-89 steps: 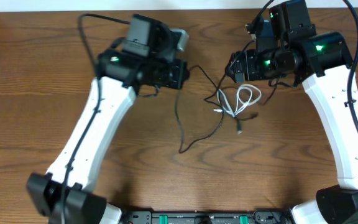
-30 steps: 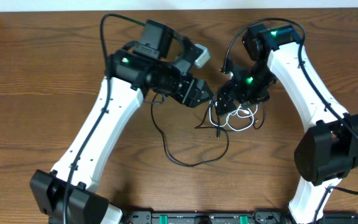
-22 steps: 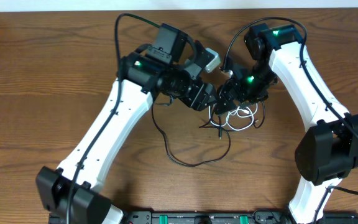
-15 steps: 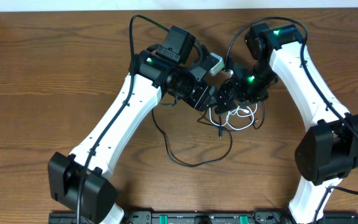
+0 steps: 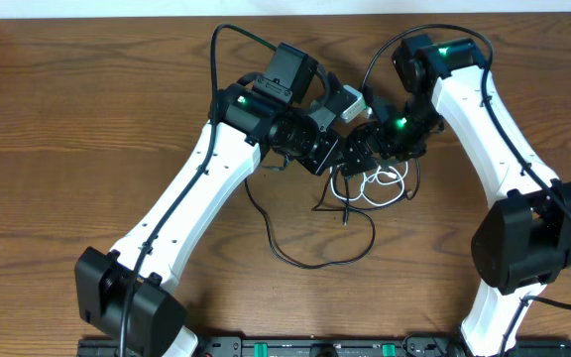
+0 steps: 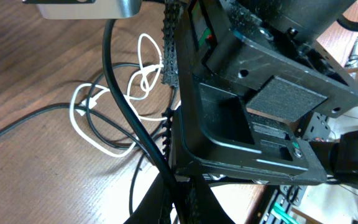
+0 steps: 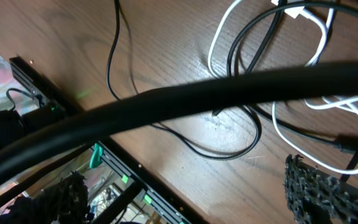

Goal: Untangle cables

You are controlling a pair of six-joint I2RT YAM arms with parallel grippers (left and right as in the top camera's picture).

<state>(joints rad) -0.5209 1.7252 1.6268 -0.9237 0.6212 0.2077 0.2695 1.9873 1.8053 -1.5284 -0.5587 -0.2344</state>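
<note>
The white cable [image 5: 385,183] lies in small loops at mid table, tangled with the thin black cable [image 5: 315,263], which sweeps in a wide curve toward the front. Both grippers hang right over the tangle, almost touching each other. My left gripper [image 5: 343,157] [image 6: 178,186] is shut; past its lens runs a thick black cord [image 6: 110,68] that is much stouter than the cables on the table. My right gripper [image 5: 367,151] [image 7: 194,199] is open, with wood and the thin black cable in view between its fingers. Below it show the white cable [image 7: 214,40] and the black cable [image 7: 225,157]; the thick cord [image 7: 185,99] crosses close to the lens.
The right gripper's body [image 6: 253,106] fills the left wrist view, just beside my left fingers. A black rail with green clips [image 5: 315,347] runs along the table's front edge. Both white arms reach in from the front corners.
The left arm has swung right up against the right gripper, and its jaws have stayed shut. The right arm has come down and opened its jaws wider.
</note>
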